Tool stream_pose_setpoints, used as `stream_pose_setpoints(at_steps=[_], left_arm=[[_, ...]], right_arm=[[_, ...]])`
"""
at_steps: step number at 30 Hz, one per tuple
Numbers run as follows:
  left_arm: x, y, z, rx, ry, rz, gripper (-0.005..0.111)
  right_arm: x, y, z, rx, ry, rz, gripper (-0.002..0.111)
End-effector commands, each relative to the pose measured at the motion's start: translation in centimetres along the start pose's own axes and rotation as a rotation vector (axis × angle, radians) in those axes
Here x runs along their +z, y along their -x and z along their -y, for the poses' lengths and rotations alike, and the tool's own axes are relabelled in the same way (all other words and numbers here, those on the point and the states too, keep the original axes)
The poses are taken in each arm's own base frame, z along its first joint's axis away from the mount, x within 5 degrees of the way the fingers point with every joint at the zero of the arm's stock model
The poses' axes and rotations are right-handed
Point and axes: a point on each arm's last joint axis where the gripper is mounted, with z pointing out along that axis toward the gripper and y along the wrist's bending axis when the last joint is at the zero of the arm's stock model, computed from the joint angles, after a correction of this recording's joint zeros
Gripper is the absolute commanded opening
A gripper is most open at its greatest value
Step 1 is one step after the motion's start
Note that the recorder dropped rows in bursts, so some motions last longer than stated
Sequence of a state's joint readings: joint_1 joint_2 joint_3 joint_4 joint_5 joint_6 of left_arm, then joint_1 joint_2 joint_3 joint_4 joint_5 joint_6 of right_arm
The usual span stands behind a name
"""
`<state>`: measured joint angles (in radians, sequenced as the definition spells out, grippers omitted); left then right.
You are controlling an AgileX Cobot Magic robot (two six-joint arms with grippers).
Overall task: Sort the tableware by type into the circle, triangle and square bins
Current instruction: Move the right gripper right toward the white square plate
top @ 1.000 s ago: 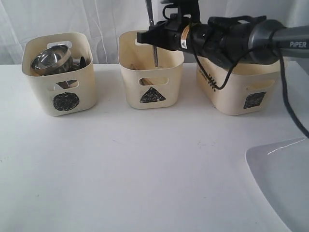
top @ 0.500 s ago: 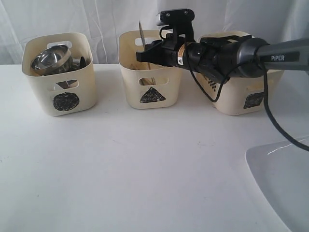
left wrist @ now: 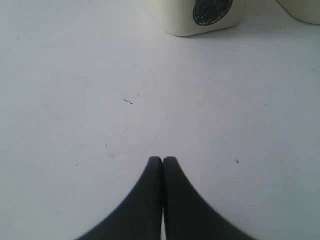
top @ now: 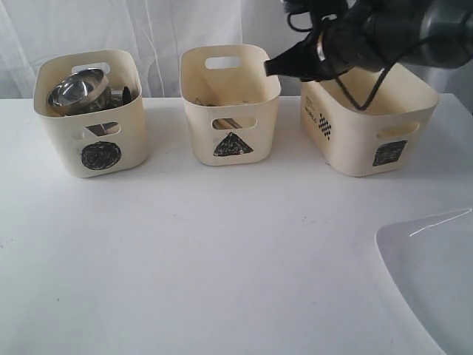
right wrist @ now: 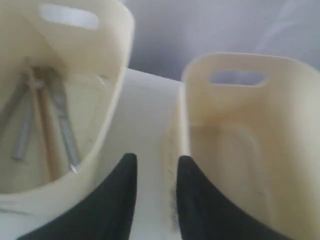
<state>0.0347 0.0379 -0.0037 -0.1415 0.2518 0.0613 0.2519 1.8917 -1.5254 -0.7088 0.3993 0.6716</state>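
Left tool [left wrist: 162, 163]: tips pressed together, holding nothing, low over the bare white worktop [top: 222, 259], near the cream plastic tub with the black scribbled circle [top: 90, 111]. In that circle tub we see a round steel bowl [top: 75, 90] on top. Darker steel pieces sit beside it, and we cannot tell which.

Middle cream tub with the black triangle [top: 230, 103]: the right wrist view shows steel cutlery [right wrist: 62, 117] and wooden chopsticks [right wrist: 40, 125] lying on its floor.

Right tool [right wrist: 156, 161]: fingers spread, nothing between them, raised above the gap between the triangle tub and the cream tub with the black square [top: 367, 126]. The square tub looks empty inside.

Far right, near the front edge: the large pale translucent tray [top: 432, 285] lies flat on the worktop, well apart from all the tubs and only partly in view.

Step, as we judge it: the right tool is free after a cutlery drop. The next move calls for moving the right arm away to the right. The tray is too large to fit into the tub.

Writing: the square tub's side carries a small checkered sticker [top: 324, 126] with print too small to read. No other lettering is legible.
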Motion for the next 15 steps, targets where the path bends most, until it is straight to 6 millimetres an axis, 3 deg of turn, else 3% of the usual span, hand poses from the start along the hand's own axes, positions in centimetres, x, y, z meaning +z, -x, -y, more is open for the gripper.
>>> stream_pose_setpoints(at_steps=[1, 4, 7, 12, 15], left_arm=[[0.1, -0.1, 0.0, -0.015, -0.003, -0.006, 0.000], [0.1, -0.1, 0.0, -0.015, -0.003, -0.006, 0.000], [0.1, -0.1, 0.0, -0.015, -0.003, -0.006, 0.000], [0.1, -0.1, 0.0, -0.015, -0.003, -0.006, 0.000], [0.1, -0.1, 0.0, -0.015, -0.003, -0.006, 0.000]], right_arm=[[-4.8, 0.6, 2.9, -0.029, -0.170, -0.159, 0.020], [-7.9, -0.5, 5.3, 0.003, -0.286, -0.286, 0.019], [-10.3, -3.0, 8.2, 0.036, -0.354, -0.359, 0.019], [-15.5, -9.5, 13.5, 0.103, -0.476, -0.457, 0.019], [-19.2, -13.7, 15.1, 0.147, -0.536, -0.493, 0.017]])
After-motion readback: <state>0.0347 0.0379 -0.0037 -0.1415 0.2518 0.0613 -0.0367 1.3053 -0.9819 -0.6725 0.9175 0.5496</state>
